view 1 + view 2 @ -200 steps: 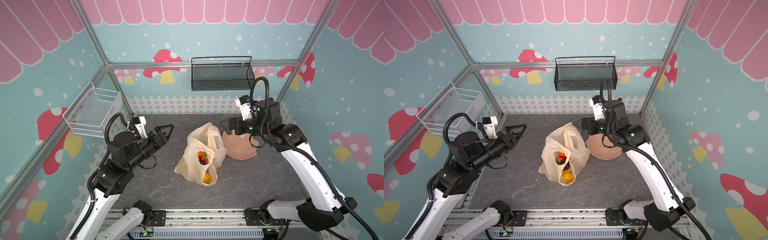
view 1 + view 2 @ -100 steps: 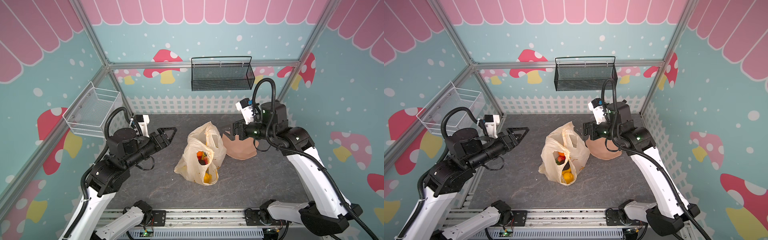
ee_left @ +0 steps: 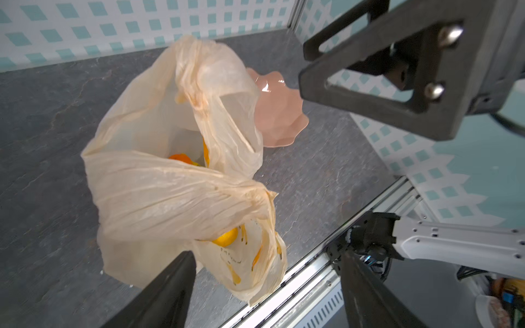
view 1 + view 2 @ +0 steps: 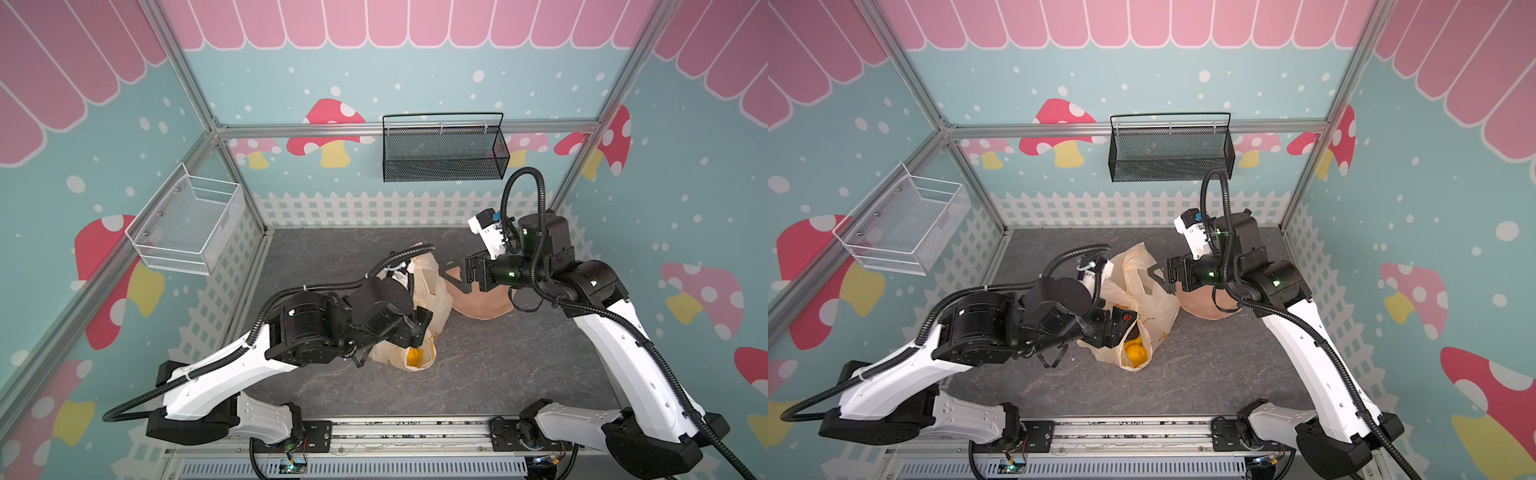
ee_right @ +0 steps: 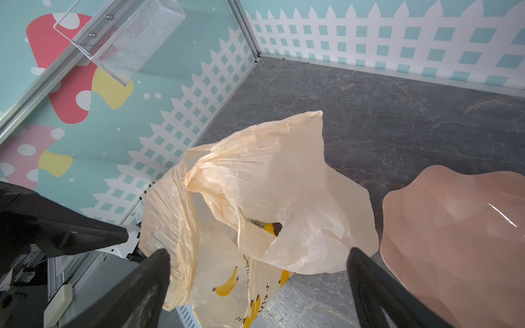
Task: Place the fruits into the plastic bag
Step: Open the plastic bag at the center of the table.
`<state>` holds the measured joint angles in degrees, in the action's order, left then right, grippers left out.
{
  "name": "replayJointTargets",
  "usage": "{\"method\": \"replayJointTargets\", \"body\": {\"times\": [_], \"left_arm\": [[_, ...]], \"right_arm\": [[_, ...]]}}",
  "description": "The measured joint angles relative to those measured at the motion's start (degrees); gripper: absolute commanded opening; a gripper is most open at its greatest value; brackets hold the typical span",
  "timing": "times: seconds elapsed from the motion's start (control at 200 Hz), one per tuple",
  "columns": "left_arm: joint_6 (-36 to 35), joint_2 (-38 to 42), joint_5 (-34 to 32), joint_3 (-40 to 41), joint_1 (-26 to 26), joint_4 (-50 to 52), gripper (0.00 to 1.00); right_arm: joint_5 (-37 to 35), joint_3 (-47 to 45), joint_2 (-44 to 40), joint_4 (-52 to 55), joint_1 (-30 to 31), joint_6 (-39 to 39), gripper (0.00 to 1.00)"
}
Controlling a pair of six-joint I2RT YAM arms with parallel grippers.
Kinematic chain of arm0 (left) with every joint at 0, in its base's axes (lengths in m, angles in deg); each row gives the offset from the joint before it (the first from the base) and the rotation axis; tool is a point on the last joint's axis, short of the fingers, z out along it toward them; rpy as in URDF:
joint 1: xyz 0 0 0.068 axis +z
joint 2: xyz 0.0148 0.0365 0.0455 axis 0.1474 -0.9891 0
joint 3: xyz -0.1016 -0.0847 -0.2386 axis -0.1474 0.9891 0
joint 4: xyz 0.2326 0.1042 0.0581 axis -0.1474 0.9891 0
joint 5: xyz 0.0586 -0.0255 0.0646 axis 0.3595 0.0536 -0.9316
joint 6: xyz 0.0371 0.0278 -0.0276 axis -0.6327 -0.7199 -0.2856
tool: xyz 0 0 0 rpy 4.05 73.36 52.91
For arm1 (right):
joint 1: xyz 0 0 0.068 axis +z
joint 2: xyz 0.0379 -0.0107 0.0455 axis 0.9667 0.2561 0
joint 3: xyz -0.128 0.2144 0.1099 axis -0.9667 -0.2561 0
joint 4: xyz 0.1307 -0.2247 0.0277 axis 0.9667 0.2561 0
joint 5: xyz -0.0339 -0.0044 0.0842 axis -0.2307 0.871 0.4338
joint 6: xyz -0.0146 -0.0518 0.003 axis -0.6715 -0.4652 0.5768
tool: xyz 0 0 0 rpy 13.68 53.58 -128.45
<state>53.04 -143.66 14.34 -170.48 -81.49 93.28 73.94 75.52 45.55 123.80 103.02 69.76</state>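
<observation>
Fruits (image 4: pixel 1133 353) lay inside the cream-yellow plastic bag (image 4: pixel 1154 299) at mid-table, the pink scalloped bowl (image 3: pixel 295 125) just right of it apparently empty, suggesting the task was nearly done, while the left gripper (image 3: pixel 268 264) and right gripper (image 5: pixel 258 252) hovered nearby, jaws apart, holding nothing.
</observation>
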Motion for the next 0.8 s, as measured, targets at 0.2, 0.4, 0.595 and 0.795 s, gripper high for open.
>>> {"method": "replayJointTargets", "body": {"times": [0.2,0.4,0.595,0.795], "left_arm": [[4.7,-4.3,-2.8,-5.9,-1.4,7.8,0.79],[6.9,-9.9,-3.8,-9.4,-1.4,10.0,0.79],[7.8,-14.8,-3.9,-9.8,-1.3,10.8,0.71],[9.0,-17.3,-6.2,-9.6,-0.7,12.9,0.22]], "right_arm": [[-1.7,-1.9,-0.6,0.8,0.0,-0.3,0.98],[-2.6,-2.2,-1.6,0.9,0.0,-0.3,0.98],[-3.6,-2.4,-2.6,1.3,0.0,-0.3,0.98],[-3.7,-2.7,-3.1,1.6,0.0,-0.3,0.99]]}}
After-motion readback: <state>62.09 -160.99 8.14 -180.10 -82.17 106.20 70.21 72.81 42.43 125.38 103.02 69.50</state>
